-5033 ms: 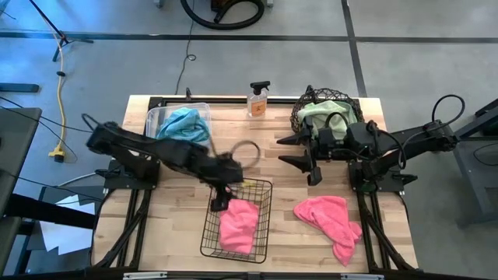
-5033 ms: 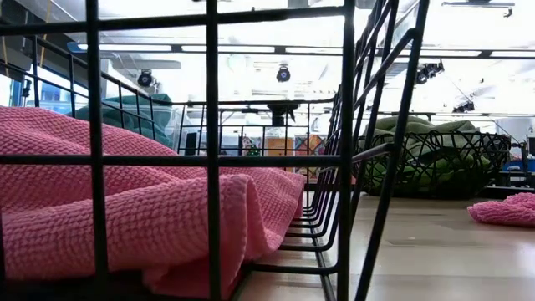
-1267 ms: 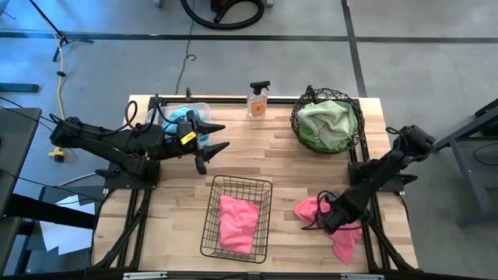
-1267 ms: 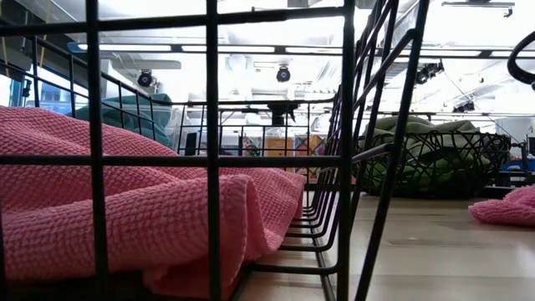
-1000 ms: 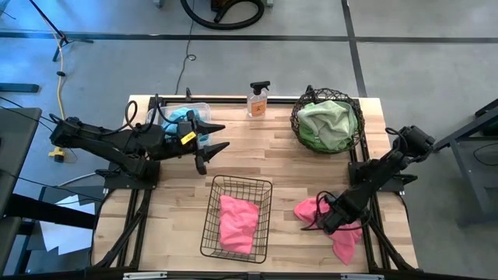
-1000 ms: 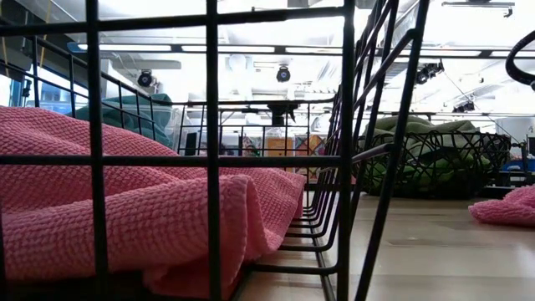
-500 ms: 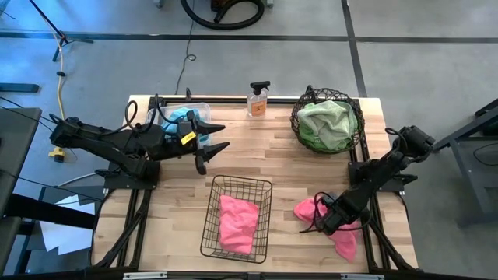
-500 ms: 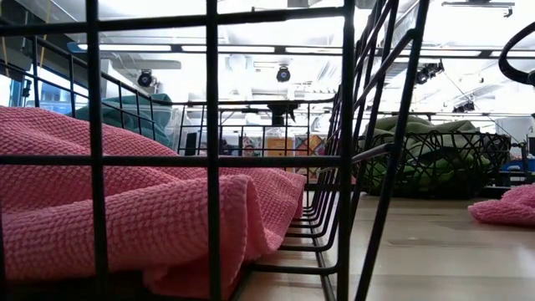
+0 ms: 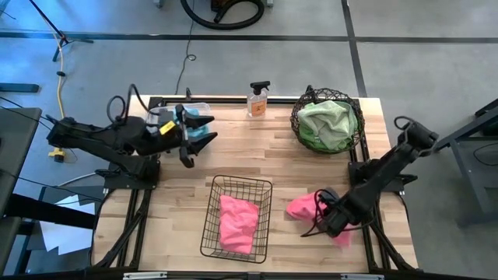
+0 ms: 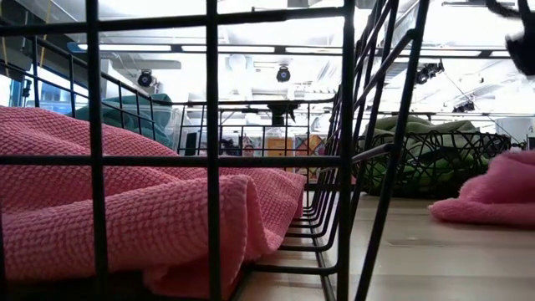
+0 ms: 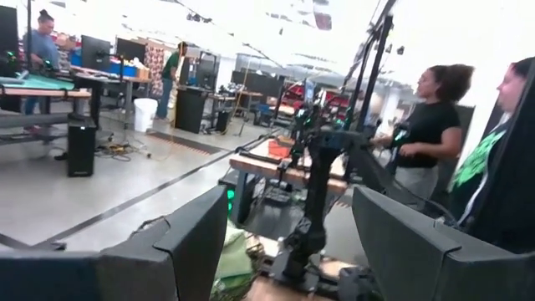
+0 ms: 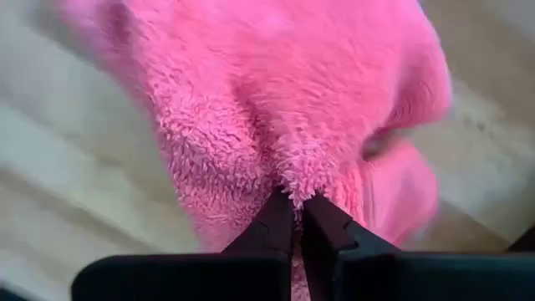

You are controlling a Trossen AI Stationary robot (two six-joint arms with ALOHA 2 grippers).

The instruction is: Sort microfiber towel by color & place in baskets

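My right gripper [image 9: 325, 219] is shut on a pink towel [image 9: 299, 207] at the table's near right; the towel also shows in the low view [image 10: 493, 196]. A second pink towel [image 9: 237, 222] lies in the black wire-grid basket [image 9: 215, 204] at the near middle. A green towel [image 9: 327, 123] fills the round dark wire basket [image 9: 298, 117] at the far right. A teal towel [image 9: 201, 124] lies in the clear bin [image 9: 156, 117] at the far left. My left gripper [image 9: 194, 142] hangs open and empty beside the bin, its fingers wide apart in the left wrist view [image 11: 288, 242]. My right gripper pinches a raised fold of the pink towel [image 12: 292, 186] between its two fingers, which come almost straight down from above. The towel is bunched around the fingers. Its lower part [image 10: 468, 213] lies on the table.
An orange spray bottle [image 9: 258, 99] stands at the far edge between the bin and the round basket. Bare wood [image 9: 257, 152] lies between the baskets. People stand in the room beyond the table in the left wrist view [image 11: 426, 142].
My right gripper has drawn the pink towel toward the table's left, toward the wire-grid basket; the towel has gathered into a taller, tighter heap. My left gripper has pulled back toward the table's far left corner, near the bin, and stayed open.
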